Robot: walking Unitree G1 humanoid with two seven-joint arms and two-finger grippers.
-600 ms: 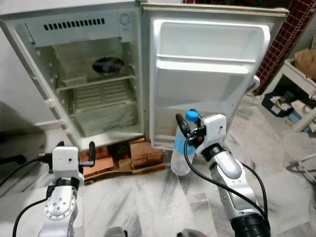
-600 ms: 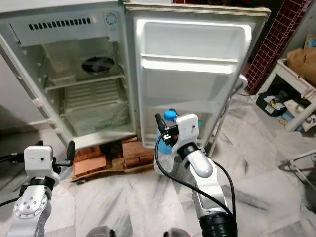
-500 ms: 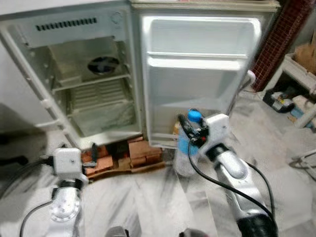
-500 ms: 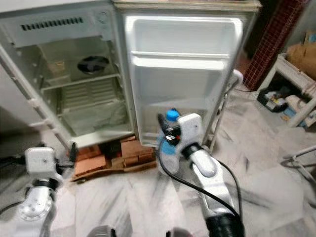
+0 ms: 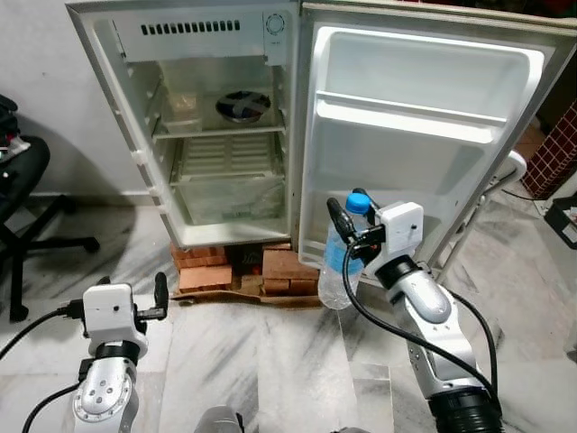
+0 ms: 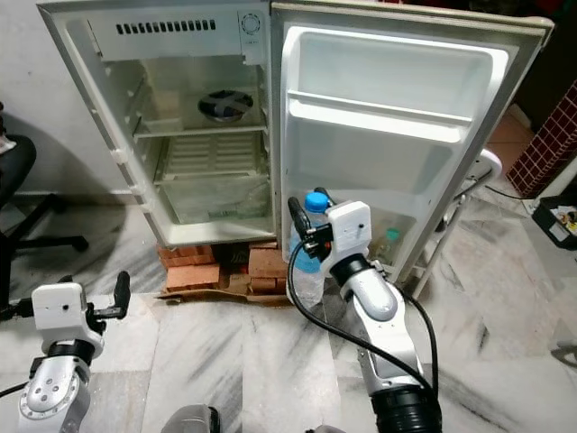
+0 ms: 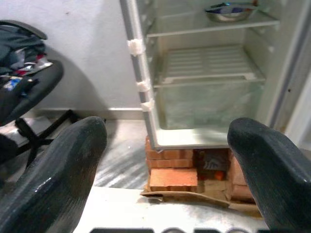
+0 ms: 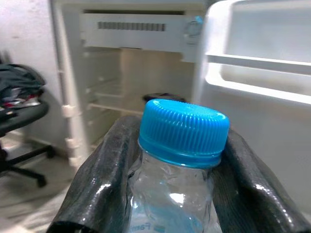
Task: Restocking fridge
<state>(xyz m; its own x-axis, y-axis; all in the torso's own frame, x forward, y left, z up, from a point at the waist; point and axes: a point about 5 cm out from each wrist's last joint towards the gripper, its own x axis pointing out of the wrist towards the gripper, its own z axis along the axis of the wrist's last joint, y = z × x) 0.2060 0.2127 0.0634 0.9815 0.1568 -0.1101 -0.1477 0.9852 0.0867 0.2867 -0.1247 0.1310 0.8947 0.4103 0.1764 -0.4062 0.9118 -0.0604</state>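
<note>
Fridge (image 5: pixel 225 135) stands open at the far side, raised on bricks (image 5: pixel 236 269), its door (image 5: pixel 424 144) swung wide to the right with white shelves. Inside, a dark bowl (image 5: pixel 242 105) sits on the upper shelf. The right gripper (image 5: pixel 347 236) is clamped on the neck of a clear water bottle (image 5: pixel 335 271) with a blue cap (image 8: pixel 183 128), held upright just in front of the door's lower part. The left gripper (image 7: pixel 165 165) hangs low at the near left, its fingers (image 7: pixel 58 165) spread apart around nothing. An office chair (image 5: pixel 22 194) stands at the far left on the marble floor (image 5: pixel 270 352).
</note>
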